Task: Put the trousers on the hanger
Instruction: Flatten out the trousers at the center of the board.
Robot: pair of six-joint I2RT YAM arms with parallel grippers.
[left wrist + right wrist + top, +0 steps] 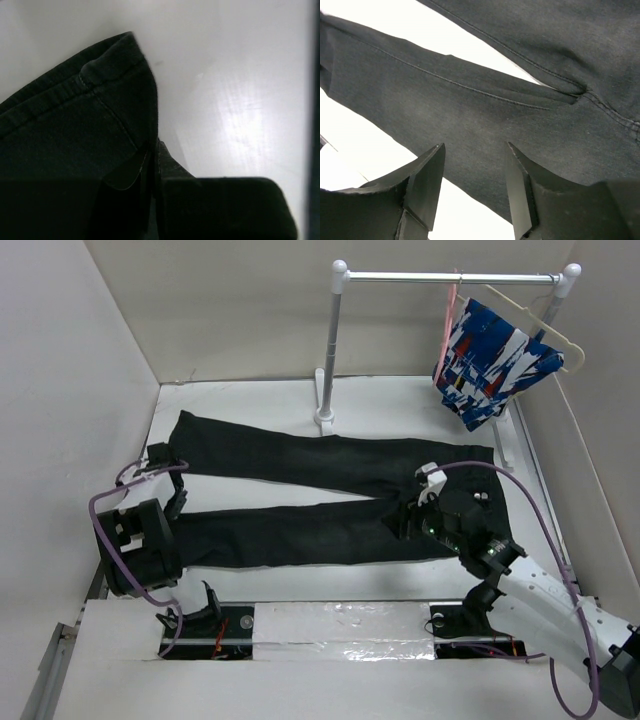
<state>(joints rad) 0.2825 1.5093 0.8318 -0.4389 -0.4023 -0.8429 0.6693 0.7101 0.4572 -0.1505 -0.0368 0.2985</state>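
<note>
Currently I have the trousers [300, 502] spread flat across the middle of the worktop [250, 390], both legs running toward its left edge and the waist toward its right edge. One leg lies nearer the far edge, the other nearer the arms.

My left gripper [177, 498] sits at the left edge, at the leg ends. On its wrist camera the left gripper [155, 155] has its jaws pressed fully together, with a fold of the black cloth [75, 130] pinched between them just beside the hem corner.

My right gripper [405, 512] is over the spot where the two legs join, toward the right edge. From the wrist view the right gripper [472, 190] stands partly open — the fingers [427, 182] are apart, the trouser fabric [485, 110] lies below them, and nothing is held.

The pink hanger [450, 320] hangs from the rail [420, 278] at the far right corner, well apart from the trousers — beside it a patterned garment [490, 360] hangs on a cream hanger [550, 325].
</note>
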